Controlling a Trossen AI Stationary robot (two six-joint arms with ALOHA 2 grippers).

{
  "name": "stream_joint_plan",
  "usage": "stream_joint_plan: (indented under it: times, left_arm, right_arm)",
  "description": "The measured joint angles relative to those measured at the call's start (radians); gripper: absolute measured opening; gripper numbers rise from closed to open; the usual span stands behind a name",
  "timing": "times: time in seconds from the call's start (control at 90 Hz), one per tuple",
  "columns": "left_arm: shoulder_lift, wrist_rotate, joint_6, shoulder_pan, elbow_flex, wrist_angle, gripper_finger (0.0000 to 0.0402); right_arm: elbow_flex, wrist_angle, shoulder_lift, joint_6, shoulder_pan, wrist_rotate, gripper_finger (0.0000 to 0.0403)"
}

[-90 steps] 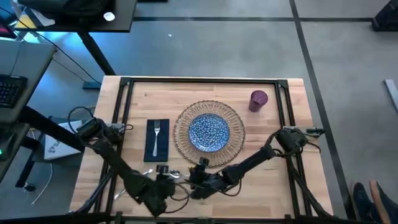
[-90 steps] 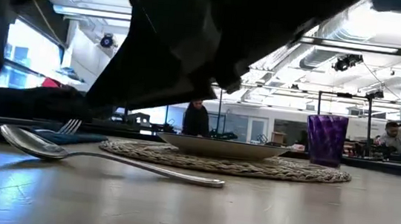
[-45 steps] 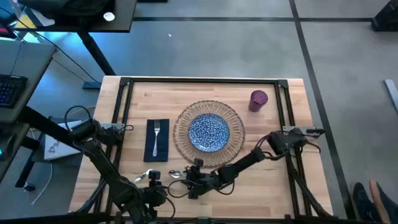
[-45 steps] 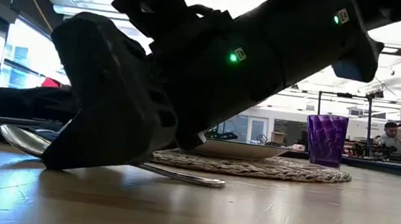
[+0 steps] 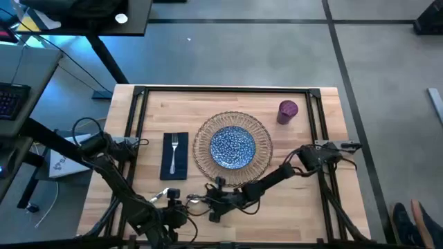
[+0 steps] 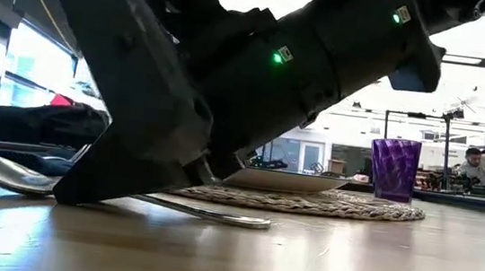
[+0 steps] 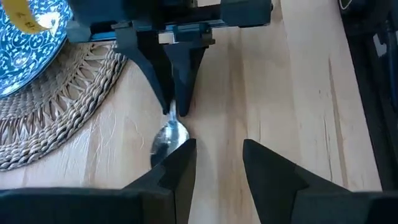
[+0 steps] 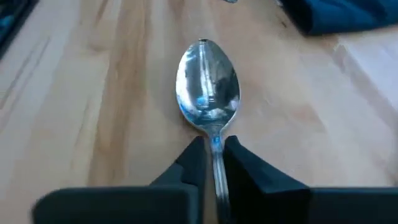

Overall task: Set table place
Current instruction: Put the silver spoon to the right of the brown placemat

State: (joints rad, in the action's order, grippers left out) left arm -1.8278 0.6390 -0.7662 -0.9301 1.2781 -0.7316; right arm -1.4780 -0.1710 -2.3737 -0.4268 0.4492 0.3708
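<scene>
- Right gripper (image 8: 213,146) pinched tight on the spoon (image 8: 208,87), gripping the neck just behind the bowl.
- Down at the near edge of the table (image 5: 228,100), just in front of the mat (image 5: 202,131), between the two grippers.
- Looks flat on the wood in the low view, with the handle tail touching down. Can't swear the bowl isn't a hair off the table.
- Key relation: long axis runs along the near edge, bowl pointing toward the left arm, handle trailing back under the right wrist.
- Left gripper (image 7: 217,149) spread wide and holding nothing, sitting just beside the bowl tip and facing the right one head-on.
- Both close, but only the right actually has it, so probably the right's job to carry it.
- Open spot seems to be right of the plate (image 5: 232,146), since the napkin (image 5: 168,162) with the fork (image 5: 175,146) already takes the left side of the mat.
- From here that means swinging out around the mat toward the right arm's own side, then turning the spoon roughly parallel to the fork. Just a guess.
- Cup (image 5: 287,111) off at the mat's far right, well apart from all this.
- Writing: nothing readable anywhere. Yellow tag-looking bit in front of the plate in the left wrist view, no legible text. No brand marks made out on the arms either.
</scene>
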Motion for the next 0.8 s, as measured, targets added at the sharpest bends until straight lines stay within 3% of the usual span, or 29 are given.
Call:
stream_joint_plan:
  times: [0.178, 0.5, 0.8]
  left_arm:
    - [0.000, -0.002, 0.000, 0.015, 0.000, -0.004, 0.0115]
    - [0.009, -0.089, -0.074, 0.020, 0.000, -0.097, 0.0115]
    - [0.011, -0.134, -0.247, 0.018, 0.000, -0.327, 0.0115]
  right_arm:
    - [0.000, 0.000, 0.003, 0.001, 0.002, 0.001, 0.0001]
    - [0.010, 0.092, 0.092, -0.001, 0.025, 0.092, 0.0000]
    - [0.007, 0.291, 0.217, -0.132, 0.051, 0.266, 0.0000]
